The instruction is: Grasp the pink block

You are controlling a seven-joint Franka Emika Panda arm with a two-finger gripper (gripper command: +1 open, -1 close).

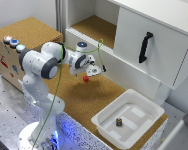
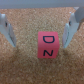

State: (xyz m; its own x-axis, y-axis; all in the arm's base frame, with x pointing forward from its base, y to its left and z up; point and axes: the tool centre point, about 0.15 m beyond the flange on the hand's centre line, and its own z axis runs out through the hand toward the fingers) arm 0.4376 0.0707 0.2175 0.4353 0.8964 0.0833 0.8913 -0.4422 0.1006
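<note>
The pink block [image 1: 86, 78] is a small reddish-pink cube resting on the cork tabletop [image 1: 89, 100]. In the wrist view the pink block [image 2: 48, 45] shows black letters on its top face. My gripper [image 1: 92, 73] hovers just above it and slightly toward the exterior view's left. In the wrist view the gripper [image 2: 37, 44] is open, with one finger [image 2: 6, 30] on each side of the block and the other finger [image 2: 71, 31] closer to it. Neither finger touches the block.
A white tray [image 1: 144, 107] at the exterior view's lower right holds a small dark block [image 1: 119, 121]. A white cabinet with a black handle [image 1: 145, 47] and an open shelf [image 1: 96, 27] stand behind. A wooden box with buttons [image 1: 14, 42] is at the left.
</note>
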